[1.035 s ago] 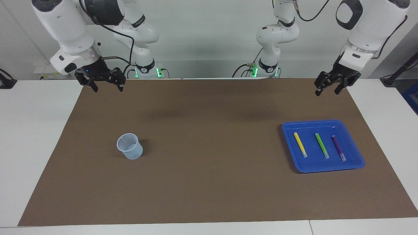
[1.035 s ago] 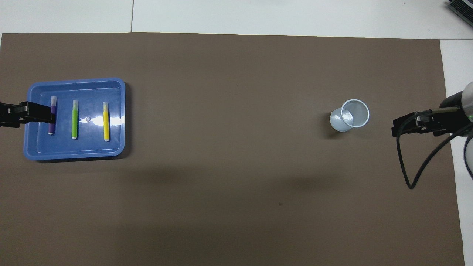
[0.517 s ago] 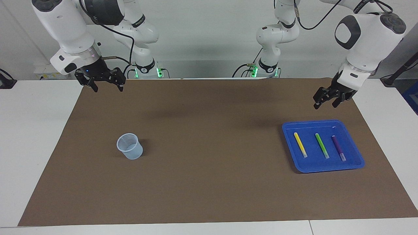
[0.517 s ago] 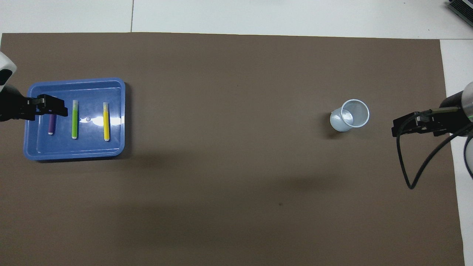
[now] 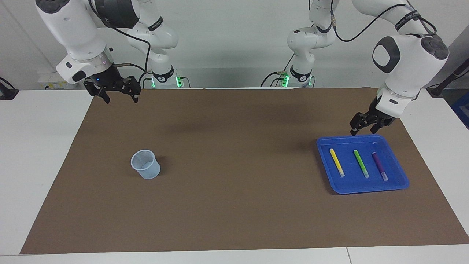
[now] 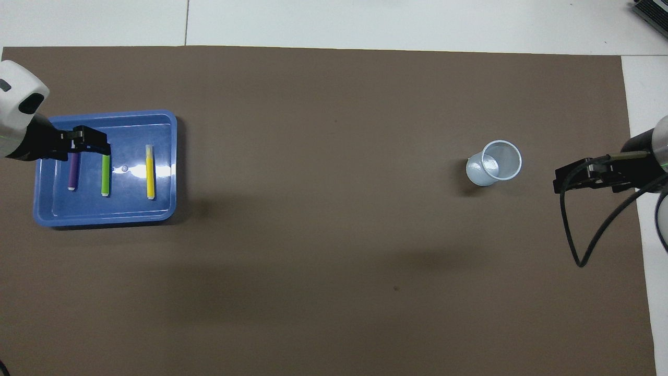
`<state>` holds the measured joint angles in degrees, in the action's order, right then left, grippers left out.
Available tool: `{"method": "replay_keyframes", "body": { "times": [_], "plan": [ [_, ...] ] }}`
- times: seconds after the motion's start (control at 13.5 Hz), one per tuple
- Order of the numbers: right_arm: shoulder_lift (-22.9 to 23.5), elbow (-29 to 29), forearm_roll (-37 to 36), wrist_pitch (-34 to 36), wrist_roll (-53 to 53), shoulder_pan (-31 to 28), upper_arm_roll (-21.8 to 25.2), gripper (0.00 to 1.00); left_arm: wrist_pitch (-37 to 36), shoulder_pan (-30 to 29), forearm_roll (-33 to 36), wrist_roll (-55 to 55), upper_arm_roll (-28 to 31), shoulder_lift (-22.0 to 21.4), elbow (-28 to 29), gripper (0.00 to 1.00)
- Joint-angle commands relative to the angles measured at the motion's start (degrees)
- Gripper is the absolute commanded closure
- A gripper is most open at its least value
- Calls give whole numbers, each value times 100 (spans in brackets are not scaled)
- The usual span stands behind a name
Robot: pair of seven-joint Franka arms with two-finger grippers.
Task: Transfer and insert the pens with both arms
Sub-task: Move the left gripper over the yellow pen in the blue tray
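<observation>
Three pens lie side by side in a blue tray [image 5: 366,190] [image 6: 104,218] at the left arm's end: yellow [image 5: 336,162] [image 6: 150,173], green [image 5: 361,163] [image 6: 105,181], purple [image 5: 379,165] [image 6: 73,175]. My left gripper [image 5: 363,131] [image 6: 92,149] hangs open and empty high over the pens in the tray. Seen from overhead, it covers the upper ends of the purple and green pens. My right gripper [image 5: 121,99] [image 6: 566,180] waits open and empty, raised over the middle of the mat's side at the right arm's end.
A clear plastic cup [image 5: 146,164] [image 6: 496,163] stands upright on the brown mat [image 5: 234,183] toward the right arm's end. White table [image 5: 36,146] borders the mat. A black cable [image 6: 579,245] loops down from the right wrist.
The left arm has come down and swung toward the tray, bringing its gripper from above the mat's edge to high over the pens in the tray. The right arm, the pens and the cup have not moved.
</observation>
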<state>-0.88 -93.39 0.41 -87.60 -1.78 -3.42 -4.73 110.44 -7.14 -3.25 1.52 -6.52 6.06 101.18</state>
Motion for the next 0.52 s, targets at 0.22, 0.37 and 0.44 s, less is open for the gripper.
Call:
{"method": "replay_keyframes", "body": {
  "times": [0.22,0.37,0.44],
  "plan": [
    [-149,-180,38,-91,28,-88,-37,0,889,46,-36,94,1,45,595,16],
    [-158,-206,38,-91,28,-71,-37,0,1110,55,-36,94,1,228,631,17],
    [-166,-215,38,-91,28,-36,-46,0,1207,55,-36,94,1,334,631,17]
  ]
}}
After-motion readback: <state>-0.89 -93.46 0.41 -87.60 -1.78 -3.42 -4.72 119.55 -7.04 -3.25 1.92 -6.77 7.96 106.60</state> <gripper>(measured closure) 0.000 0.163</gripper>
